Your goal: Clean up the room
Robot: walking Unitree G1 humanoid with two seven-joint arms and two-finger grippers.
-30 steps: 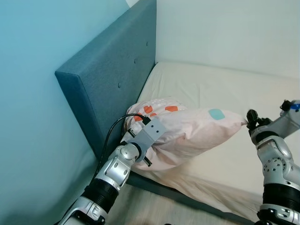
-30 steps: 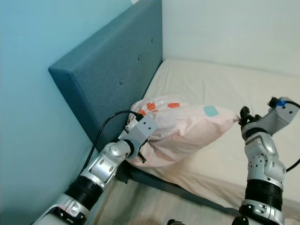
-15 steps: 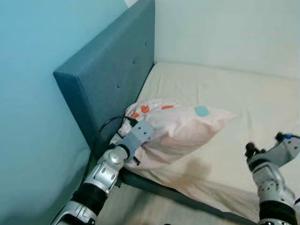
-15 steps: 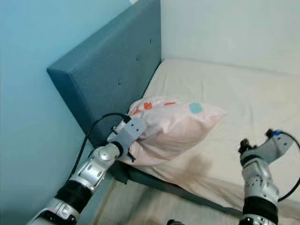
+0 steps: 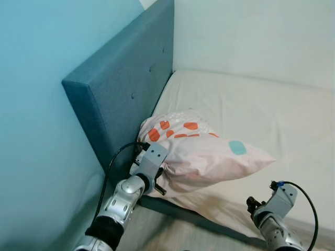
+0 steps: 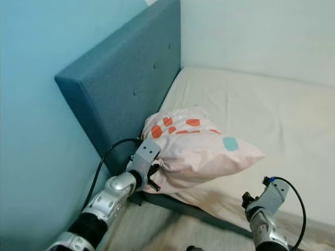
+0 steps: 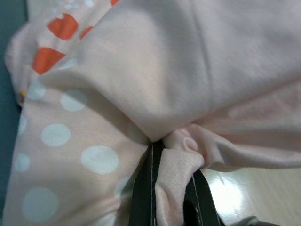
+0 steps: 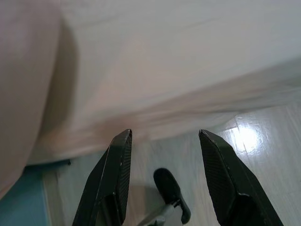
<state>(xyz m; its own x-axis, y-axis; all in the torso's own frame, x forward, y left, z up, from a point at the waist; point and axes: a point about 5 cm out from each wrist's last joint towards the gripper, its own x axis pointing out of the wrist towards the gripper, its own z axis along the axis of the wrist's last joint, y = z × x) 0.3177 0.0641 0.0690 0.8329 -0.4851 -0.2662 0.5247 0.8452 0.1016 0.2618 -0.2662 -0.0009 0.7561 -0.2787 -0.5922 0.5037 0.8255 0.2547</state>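
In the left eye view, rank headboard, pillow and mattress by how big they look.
1. Mattress, though cut off at the frame edge
2. Headboard
3. Pillow, nearer the camera yet looking smallest

Left hand at spotted pillow on bed beside blue headboard.

no text, label, brand, number or sign can be read on anything here; the pale pink cloth pillow bears only coloured spots, no lettering.
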